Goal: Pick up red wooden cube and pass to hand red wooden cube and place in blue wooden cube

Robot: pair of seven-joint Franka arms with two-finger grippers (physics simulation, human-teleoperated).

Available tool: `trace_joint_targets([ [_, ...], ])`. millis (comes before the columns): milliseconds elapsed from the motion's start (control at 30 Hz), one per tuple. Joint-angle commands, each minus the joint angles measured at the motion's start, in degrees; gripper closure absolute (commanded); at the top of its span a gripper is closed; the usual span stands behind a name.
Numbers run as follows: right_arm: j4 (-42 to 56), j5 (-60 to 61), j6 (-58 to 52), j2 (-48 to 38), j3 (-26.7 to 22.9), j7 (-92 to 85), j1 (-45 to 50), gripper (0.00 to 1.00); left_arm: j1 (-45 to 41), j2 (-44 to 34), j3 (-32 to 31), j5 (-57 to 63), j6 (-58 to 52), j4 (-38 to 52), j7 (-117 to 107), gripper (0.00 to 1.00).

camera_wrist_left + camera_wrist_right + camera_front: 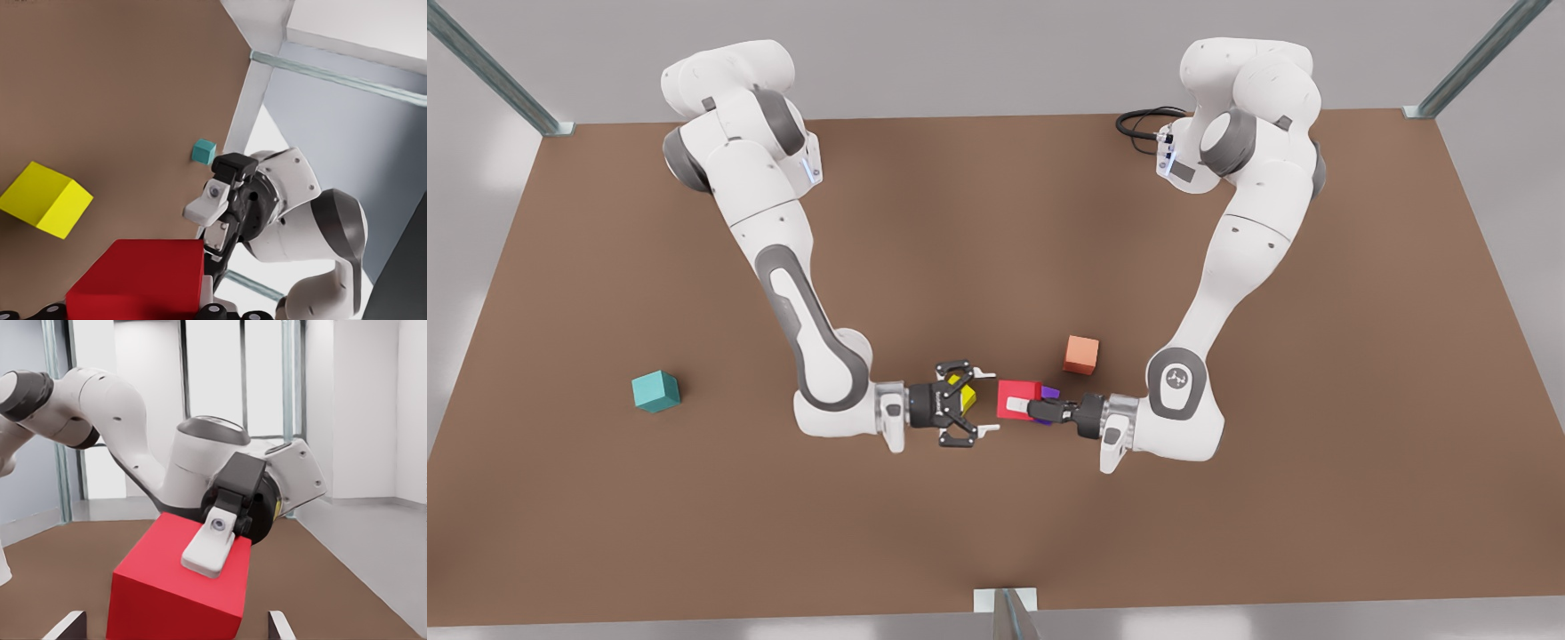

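Observation:
The red wooden cube (1018,394) hangs just above the table's middle, with my left gripper (1021,407) shut on it from the front view's right. One white finger (208,550) lies across the cube's face (173,593). The hand, my right gripper (986,401), faces it from the front view's left, open. Its white fingertips (67,625) stand wide on either side, just short of the cube. From the left wrist, the cube (140,280) is close and the hand (213,217) sits beyond it. The blue wooden cube (655,391) rests far off at the front view's left and reappears small (203,151).
A yellow cube (967,396) lies on the table under the hand, also visible as (47,200). A salmon-orange cube (1080,354) and a purple cube (1051,391) sit near the left gripper. A black cable (1143,120) coils at the table's back edge.

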Motion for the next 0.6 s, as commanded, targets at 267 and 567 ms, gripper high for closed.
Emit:
trace_joint_targets([
  [267,-0.32,0.79,3.90,1.37,2.38,-12.28,0.17,0.00,-2.73,-0.18,-0.40,-0.46,5.23,0.02,-2.72,0.32],
  [567,-0.06,0.79,3.73,1.28,2.65,-12.72,-0.27,0.42,-2.64,-0.27,-0.40,-0.55,5.05,-0.07,-3.07,0.32],
])
